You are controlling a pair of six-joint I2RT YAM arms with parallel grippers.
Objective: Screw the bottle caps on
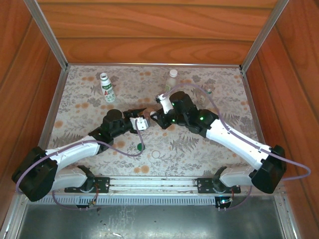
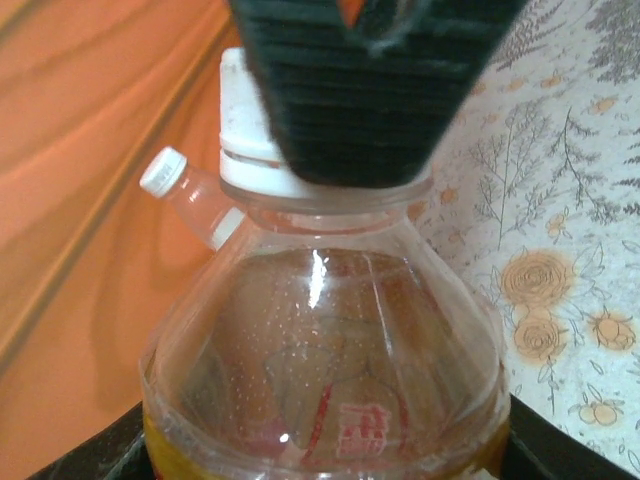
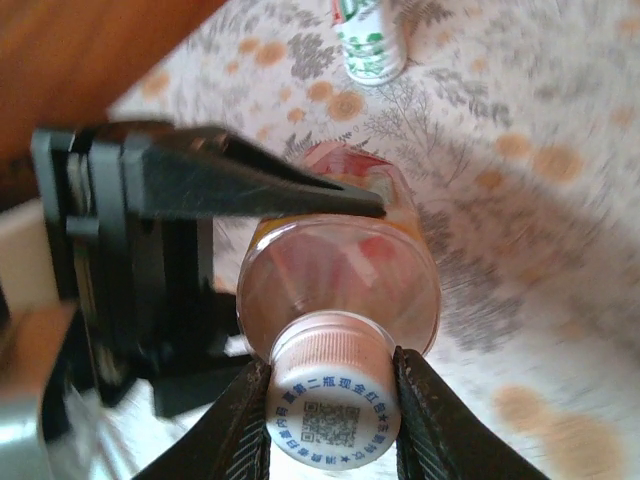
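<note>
At the far left stood a white plastic bottle with a green label (image 1: pixel 106 88). Mid-table, the left gripper (image 1: pixel 141 122) was clamped on the amber, red-labelled plastic bottle (image 2: pixel 320 350), which seemed empty but for droplets. The right gripper (image 3: pixel 333 398) pinched its round white screw cap (image 2: pixel 245 150). Letting go of it looked to be the next move.

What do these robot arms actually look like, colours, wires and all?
Both the left arm and the right arm have white shell sections joined by bulky black joints. A thin purple cable loops loosely along each. Small green lights glow on the right arm. Each ends in a black two-finger gripper: left gripper, right gripper, whose fingers are ribbed and tapered.
</note>
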